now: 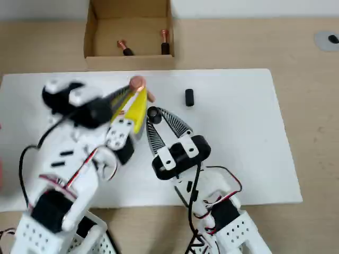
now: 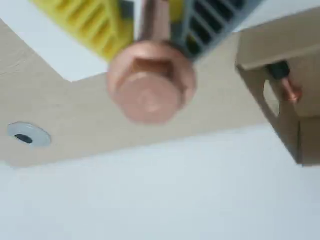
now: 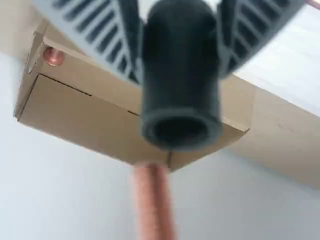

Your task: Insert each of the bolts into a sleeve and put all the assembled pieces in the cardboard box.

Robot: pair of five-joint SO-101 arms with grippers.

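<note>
L pincer point(image 1: 135, 91), one yellow finger and one dark ribbed finger, is clamped on the copper bolt point(image 1: 137, 83). The shank sits between the fingers and the smooth hex head w/ round flange pokes out past the tips, at the far side of the white board point(image 1: 243, 148) and just short of its far edge. R pincer point(image 1: 154, 115), w/ grey slatted fingers, grips the sleeve point(image 3: 180, 75), a matte black tube whose hollow round mouth sticks out beyond the tips. It is just right of the bolt and a bit nearer. In the R wrist view a copper rod shows close to the sleeve mouth, apart from it; can't tell what it belongs to. A spare sleeve point(image 1: 189, 97), short and black, lies on the board right of both pincers, w/ bare board around it. The board is flat, white and rectangular, w/ lots of free room on its right half, while both arm bodies cover the near left and middle. The cardboard box point(image 1: 90, 37) is brown w/ an open top and stands on the tan wood table point(image 1: 307, 106), against the board's far edge, straight beyond the bolt. In it are 2 assembled items: left piece point(image 1: 125, 48), tilted, and right piece point(image 1: 164, 42), lying near-to-far. Both are copper w/ a black end and sit apart on the box floor. A grey disc point(image 1: 327, 39) sits in the table far right.
</note>
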